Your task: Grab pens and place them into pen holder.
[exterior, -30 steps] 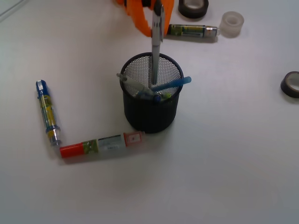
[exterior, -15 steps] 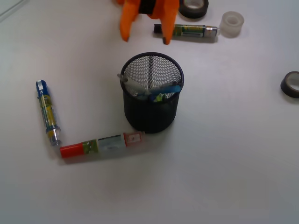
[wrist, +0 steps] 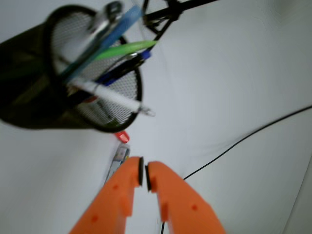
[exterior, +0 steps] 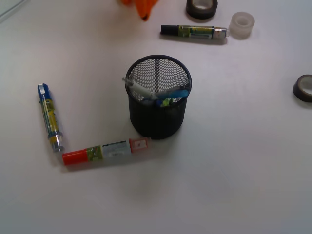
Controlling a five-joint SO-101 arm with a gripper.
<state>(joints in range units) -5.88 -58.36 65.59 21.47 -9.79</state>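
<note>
The black wire-mesh pen holder [exterior: 159, 97] stands mid-table with several pens [exterior: 161, 95] leaning inside it. In the wrist view the pen holder [wrist: 34, 97] sits upper left, holding a silver, a light blue, a green, a dark blue and a white pen [wrist: 114, 100]. My orange gripper [exterior: 144, 9] is at the top edge of the front view, behind the holder and apart from it. Its jaws [wrist: 144, 173] are shut with nothing between them.
Fat markers lie around: a blue-capped marker [exterior: 48, 117] at left, a red-capped marker [exterior: 105, 151] in front of the holder, a black-capped marker [exterior: 194, 32] behind it. Tape rolls [exterior: 201, 7] [exterior: 242, 24] [exterior: 303, 87] sit at back and right. A black cable [wrist: 243, 139] crosses the table.
The gripper let go of the silver pen, which dropped into the holder. The gripper then shut and drew back toward the top edge.
</note>
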